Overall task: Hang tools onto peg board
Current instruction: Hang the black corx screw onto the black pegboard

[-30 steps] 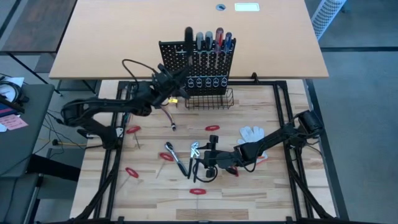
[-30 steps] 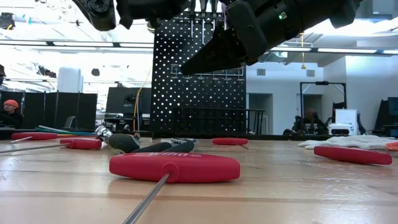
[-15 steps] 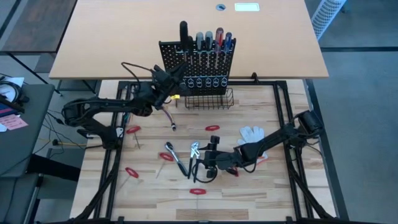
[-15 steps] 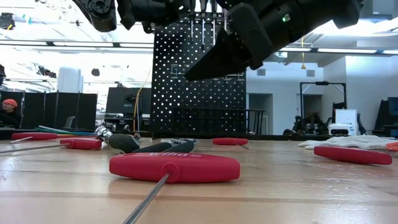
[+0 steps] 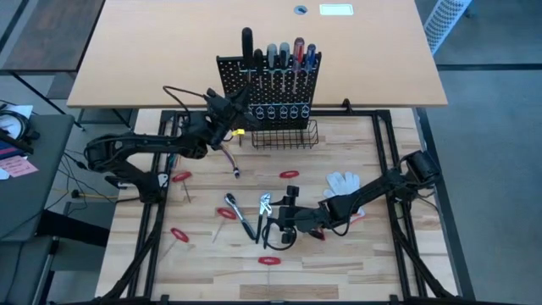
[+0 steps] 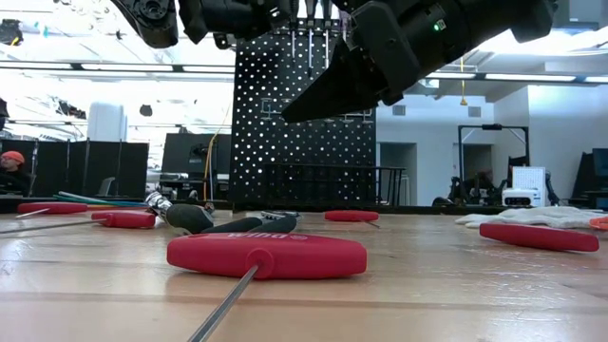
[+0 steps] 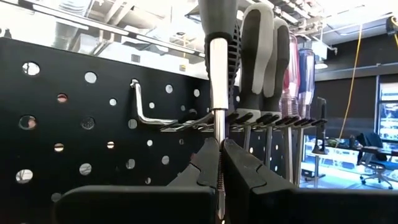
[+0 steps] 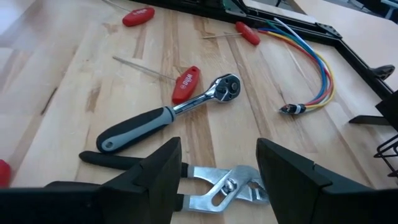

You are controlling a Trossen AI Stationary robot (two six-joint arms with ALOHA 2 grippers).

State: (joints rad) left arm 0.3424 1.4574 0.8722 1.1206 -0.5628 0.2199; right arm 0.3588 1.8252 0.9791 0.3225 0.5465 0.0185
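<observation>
Wood-slat surface (image 5: 203, 254) still carries loose tools; left end effector (image 7: 219, 163), clamped on the shaft of a black-handled screwdriver (image 5: 247, 41), has lifted it higher at the peg board (image 5: 269, 89) ring row, not yet seated; right end effector (image 8: 217, 168) hovers apart over pliers (image 8: 205, 185).

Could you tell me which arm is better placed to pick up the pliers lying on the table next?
The right. Its gripper hangs with open jaws directly over the pliers, while the left gripper is up at the peg board, shut on a screwdriver.

peg board (image 5: 269, 85): black, perforated | ratchet (image 8: 163, 114): grey-black handle | cables (image 8: 311, 71): multicoloured
</observation>
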